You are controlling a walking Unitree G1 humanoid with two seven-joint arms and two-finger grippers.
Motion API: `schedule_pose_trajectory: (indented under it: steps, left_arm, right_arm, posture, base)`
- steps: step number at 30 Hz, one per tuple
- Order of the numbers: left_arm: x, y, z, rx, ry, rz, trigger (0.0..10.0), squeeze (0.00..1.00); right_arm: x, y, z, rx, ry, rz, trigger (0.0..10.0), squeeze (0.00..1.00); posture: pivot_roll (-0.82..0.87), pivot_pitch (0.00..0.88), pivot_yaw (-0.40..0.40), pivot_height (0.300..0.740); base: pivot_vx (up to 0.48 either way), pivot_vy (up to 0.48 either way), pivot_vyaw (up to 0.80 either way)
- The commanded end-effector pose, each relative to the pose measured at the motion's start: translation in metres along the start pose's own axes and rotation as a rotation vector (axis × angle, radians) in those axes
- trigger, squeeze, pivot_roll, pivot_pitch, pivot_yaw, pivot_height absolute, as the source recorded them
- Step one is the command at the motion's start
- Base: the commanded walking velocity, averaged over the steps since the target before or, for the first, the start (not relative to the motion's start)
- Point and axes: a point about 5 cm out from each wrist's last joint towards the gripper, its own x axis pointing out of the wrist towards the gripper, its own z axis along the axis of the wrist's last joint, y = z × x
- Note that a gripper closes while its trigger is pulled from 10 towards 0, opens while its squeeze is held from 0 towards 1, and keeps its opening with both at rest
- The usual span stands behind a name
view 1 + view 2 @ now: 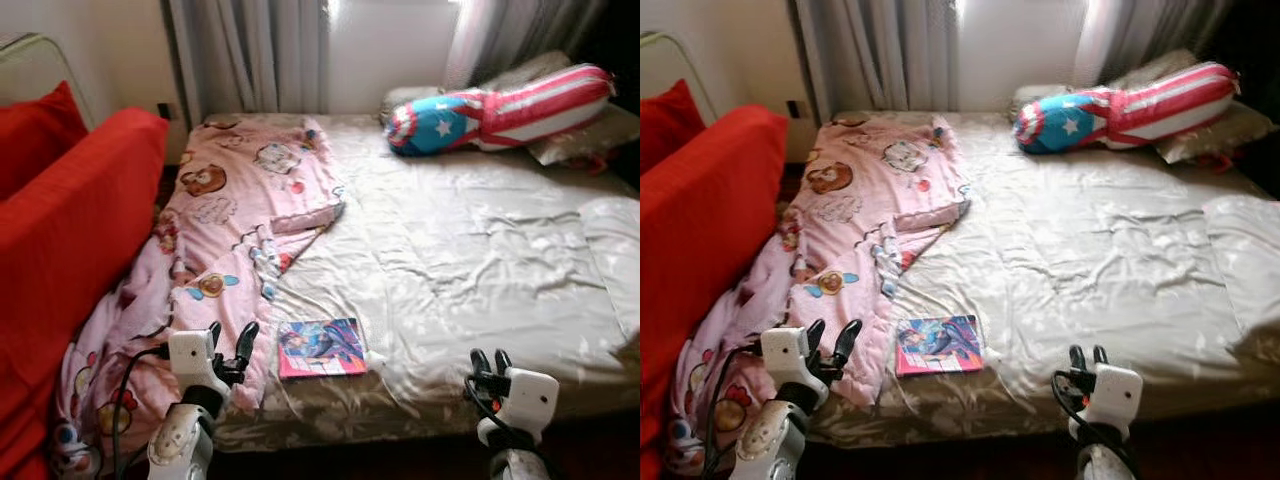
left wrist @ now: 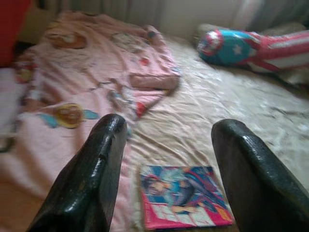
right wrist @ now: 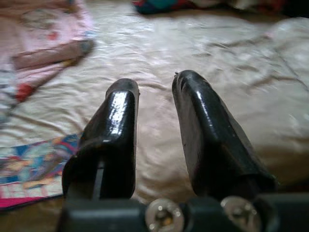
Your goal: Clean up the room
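Observation:
A colourful comic book (image 1: 321,347) lies flat near the bed's front edge, beside the hem of a pink cartoon blanket (image 1: 235,205) that is rumpled over the bed's left side and spills off it. My left gripper (image 1: 231,338) hovers open over the blanket's hem, just left of the book (image 2: 181,197), with its fingers (image 2: 104,159) wide apart. My right gripper (image 1: 490,358) is at the front edge further right, over bare sheet, and holds nothing. A narrow gap shows between its fingers (image 3: 120,116).
A red sofa (image 1: 70,230) stands close along the bed's left side. At the head of the bed (image 1: 470,250) a red, white and blue star bolster (image 1: 500,108) rests on grey pillows (image 1: 585,135). Curtains (image 1: 250,55) hang behind.

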Motion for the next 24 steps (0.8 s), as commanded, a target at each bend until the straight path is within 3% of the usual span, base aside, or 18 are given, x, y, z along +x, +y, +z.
schedule_pose_trajectory:
  steps: [1, 12, 21, 24]
  left_arm:
    - [-0.002, 0.0036, 0.0008, -0.004, 0.004, 0.02, 10.0, 0.0]
    - [-0.0033, 0.0038, 0.0016, -0.009, 0.009, 0.029, 10.0, 0.0]
    - [-0.0065, 0.0042, 0.0031, -0.009, -0.001, 0.026, 10.0, 0.0]
    - [-0.0116, 0.0054, 0.0033, -0.006, 0.003, 0.022, 10.0, 0.0]
  right_arm:
    - [0.0028, 0.0044, 0.0068, 0.008, -0.023, 0.014, 10.0, 0.0]
    - [0.0032, 0.0065, 0.0067, 0.024, -0.007, 0.027, 10.0, 0.0]
    - [0.0043, 0.0081, 0.0082, -0.001, -0.009, 0.054, 10.0, 0.0]
    - [0.0058, 0.0089, 0.0072, -0.051, 0.011, 0.074, 10.0, 0.0]
  posture:
    - [-0.04, 0.0, -0.081, 0.74]
    - [-0.04, 0.0, -0.08, 0.74]
    - [-0.04, 0.0, -0.081, 0.74]
    - [-0.04, 0.0, -0.079, 0.74]
  base:
    - [0.39, 0.0, 0.8]
    - [0.389, 0.0, 0.0]
    - [0.0, 0.0, 0.0]
    - [0.0, 0.0, 0.0]
